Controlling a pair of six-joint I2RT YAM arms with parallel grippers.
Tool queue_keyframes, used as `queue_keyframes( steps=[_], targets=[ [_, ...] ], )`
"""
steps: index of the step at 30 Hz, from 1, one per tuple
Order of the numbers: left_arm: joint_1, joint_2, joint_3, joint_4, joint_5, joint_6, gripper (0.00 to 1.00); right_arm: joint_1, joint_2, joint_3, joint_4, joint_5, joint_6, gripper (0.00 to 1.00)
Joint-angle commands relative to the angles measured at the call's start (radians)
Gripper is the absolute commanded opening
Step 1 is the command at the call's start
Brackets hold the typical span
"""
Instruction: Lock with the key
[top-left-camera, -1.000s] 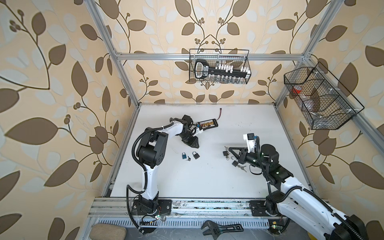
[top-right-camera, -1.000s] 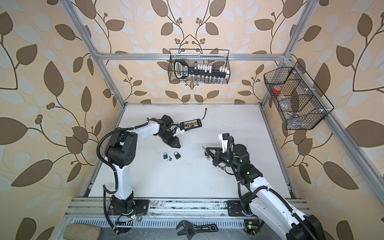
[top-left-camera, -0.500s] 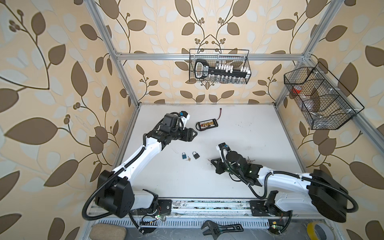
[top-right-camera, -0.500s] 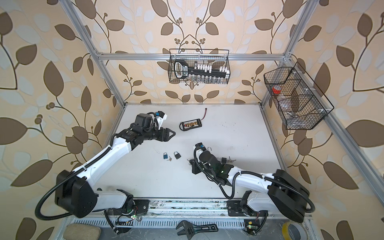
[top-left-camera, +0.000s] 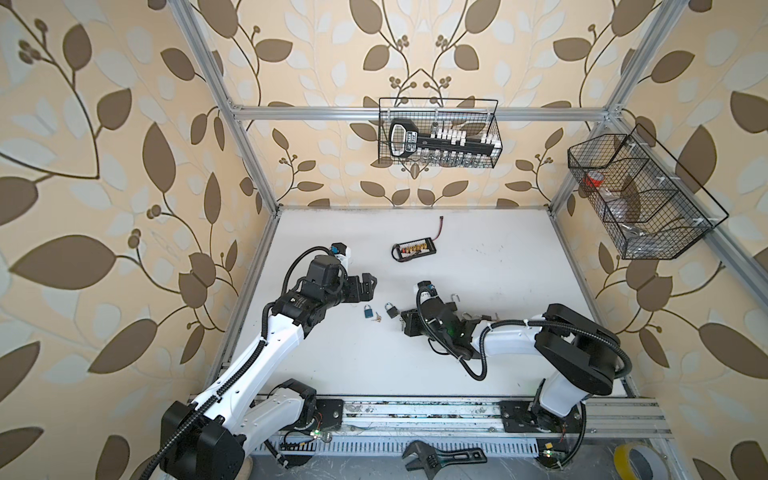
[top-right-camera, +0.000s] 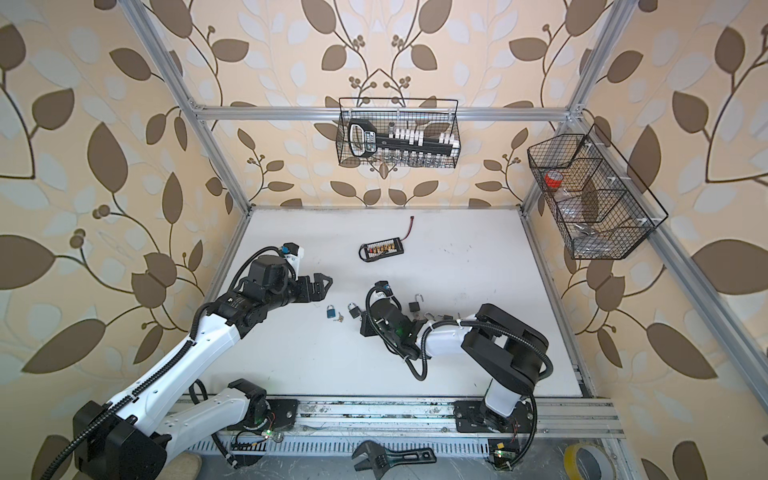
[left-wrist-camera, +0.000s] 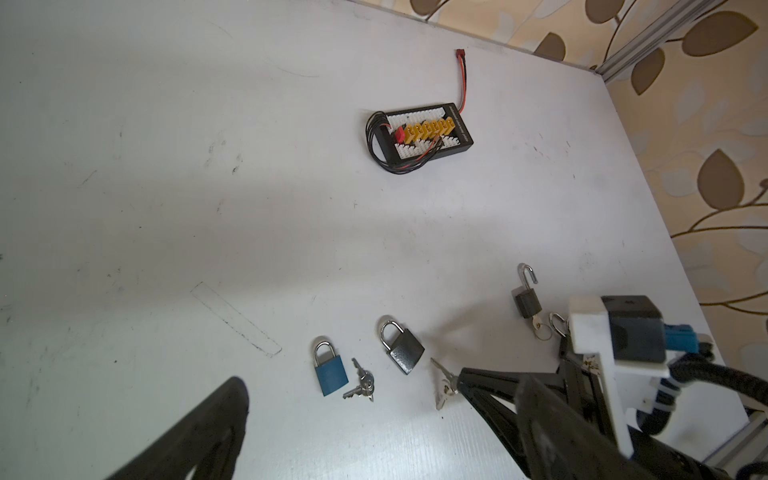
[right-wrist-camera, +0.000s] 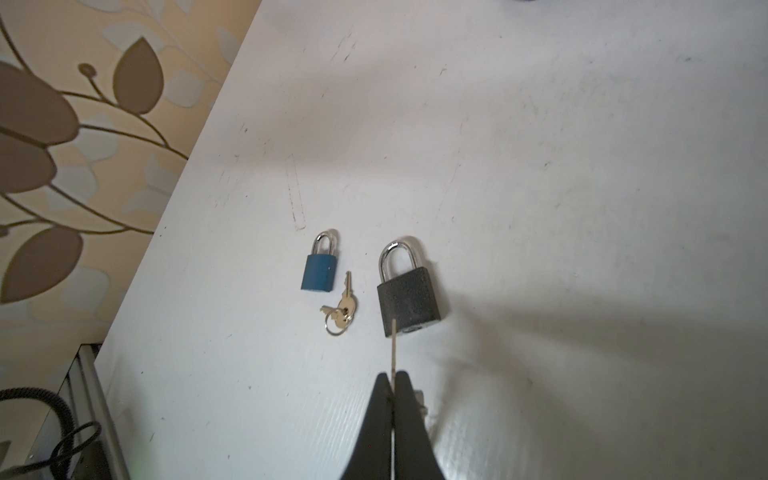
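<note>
The right gripper (right-wrist-camera: 392, 380) pinches the key (right-wrist-camera: 393, 345), blade aimed at the base of the grey padlock (right-wrist-camera: 409, 301), which lies flat near the middle of the desk (right-wrist-camera: 540, 166). The tip appears slightly off the keyhole; contact cannot be confirmed. Advised: align sideways, then push straight. The left gripper (top-left-camera: 365, 288) hangs spread wide, free to brace the body. The blue padlock (right-wrist-camera: 319, 272) and spare keys (right-wrist-camera: 343, 309) lie just beside; open room lies toward the far edge.
</note>
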Motion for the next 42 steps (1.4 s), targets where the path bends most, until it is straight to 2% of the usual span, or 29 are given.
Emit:
queue_keyframes(
  steps=[1,17,20,22,26,28,30,32,35,37,42],
  targets=[
    [0.005,-0.008,-0.011,0.012,-0.017,-0.022,0.99,-0.002,0.046,0.040,0.000,0.038,0.018,0.00],
    [0.005,-0.036,-0.047,0.020,0.019,-0.054,0.99,-0.019,0.141,0.092,-0.021,0.063,0.031,0.00],
    [0.005,-0.057,-0.051,0.013,0.035,-0.052,0.99,-0.022,0.124,0.088,-0.032,0.067,0.021,0.11],
    [0.002,-0.072,-0.036,-0.023,0.014,-0.045,0.99,-0.028,0.095,0.077,-0.046,0.072,0.016,0.23],
    [-0.005,-0.119,-0.048,-0.041,-0.009,-0.049,0.99,-0.045,-0.019,0.015,-0.077,0.065,-0.013,0.40],
    [-0.018,-0.126,-0.058,-0.044,-0.005,-0.055,0.99,-0.048,-0.079,-0.016,-0.095,0.060,-0.062,0.54],
    [-0.054,-0.125,-0.073,-0.041,-0.014,-0.065,0.99,-0.075,-0.137,-0.052,-0.129,0.021,-0.083,0.75],
    [-0.118,-0.122,-0.090,-0.024,-0.049,-0.079,0.99,-0.104,-0.197,-0.088,-0.158,-0.030,-0.106,0.86],
    [-0.247,-0.088,-0.101,0.006,-0.123,-0.100,0.99,-0.122,-0.302,-0.124,-0.258,-0.050,-0.147,0.91],
    [-0.319,-0.048,-0.110,0.044,-0.149,-0.120,0.99,-0.155,-0.378,-0.156,-0.311,-0.078,-0.157,0.98],
    [-0.449,0.075,-0.128,0.195,-0.158,-0.172,0.99,-0.351,-0.496,-0.171,-0.510,-0.164,-0.209,0.94]
  ],
)
